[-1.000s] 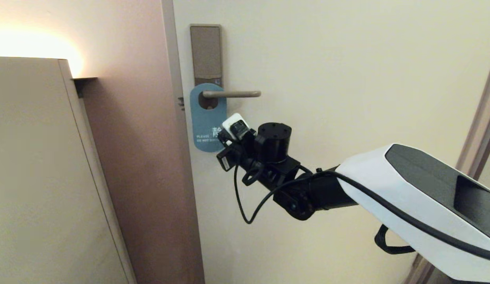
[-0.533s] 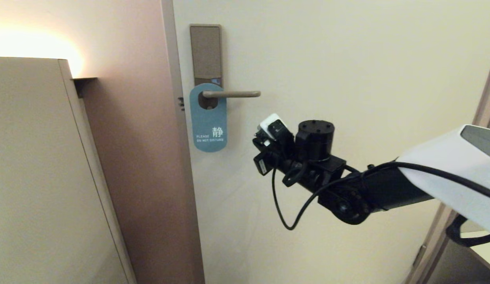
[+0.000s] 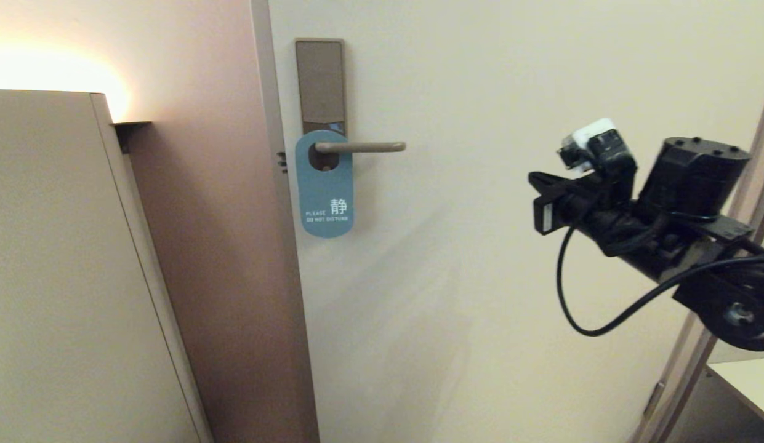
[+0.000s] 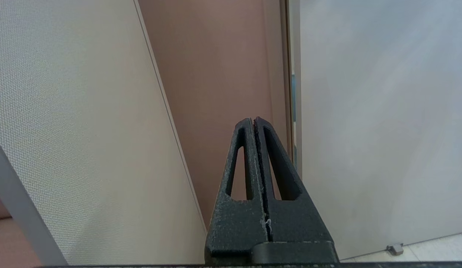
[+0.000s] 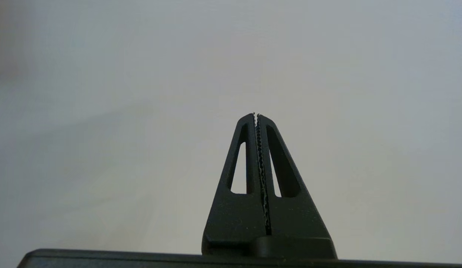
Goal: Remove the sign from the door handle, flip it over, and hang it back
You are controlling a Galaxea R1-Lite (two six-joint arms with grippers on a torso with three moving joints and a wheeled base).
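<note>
The sign (image 3: 324, 197) hangs from the door handle (image 3: 360, 147) with its blue face and white lettering outward, its hole around the lever's base. Above them is the tall bronze-grey lock plate (image 3: 320, 80). My right gripper (image 3: 545, 212) floats far to the right of the sign, level with its lower half and apart from it. In the right wrist view the right gripper (image 5: 256, 115) is shut on nothing and faces bare door. My left gripper (image 4: 253, 120) is shut and empty, low down, pointing at the wall beside the door frame.
A tall beige cabinet (image 3: 61, 246) stands at the left, with a strip of pinkish wall (image 3: 215, 215) between it and the cream door (image 3: 480, 307). A second door frame (image 3: 751, 184) rises at the right edge, just behind my right arm.
My right arm has pulled away from the sign's lower edge, swinging right and slightly up. The sign stays hanging on the handle. The left arm has not moved.
</note>
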